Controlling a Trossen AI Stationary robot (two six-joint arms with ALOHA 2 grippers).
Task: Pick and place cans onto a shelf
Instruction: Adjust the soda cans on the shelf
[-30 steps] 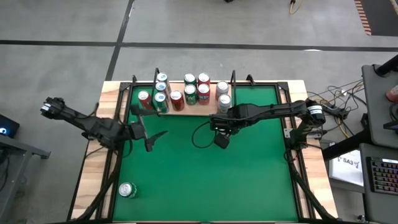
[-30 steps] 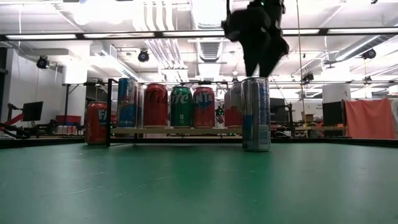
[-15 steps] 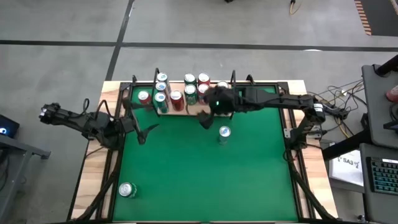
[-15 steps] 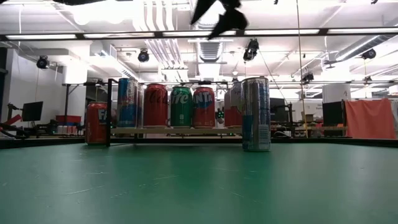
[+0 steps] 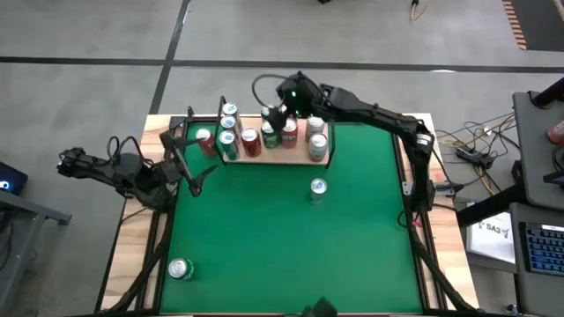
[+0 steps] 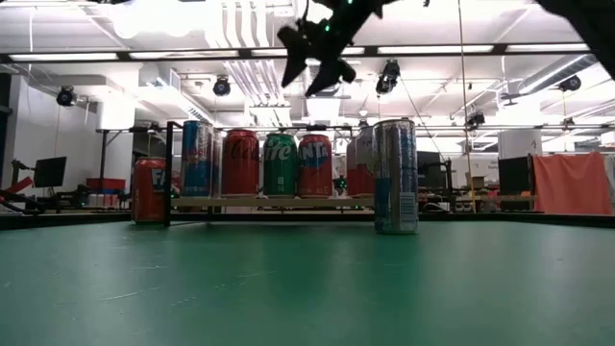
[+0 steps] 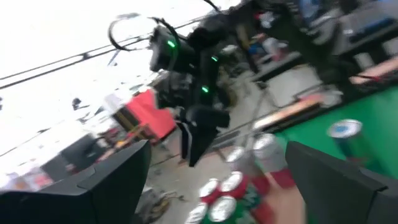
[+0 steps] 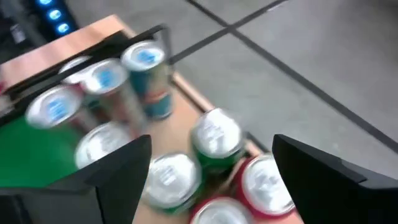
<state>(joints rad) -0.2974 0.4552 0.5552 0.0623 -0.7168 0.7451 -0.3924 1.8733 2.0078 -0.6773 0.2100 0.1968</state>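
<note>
Right gripper fingers spread, empty, above shelf cans | left gripper agape at my table's left edge | silver can alone on green

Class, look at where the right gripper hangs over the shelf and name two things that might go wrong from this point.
1. The right gripper hangs open above tightly packed cans on the shelf. Coming down, a finger may clip a neighbour and topple it.
2. Two cans stand off the shelf: one mid-table, one near the front left corner. A sweeping arm might knock the mid-table can over. The left gripper waits open at the table's left edge.
</note>
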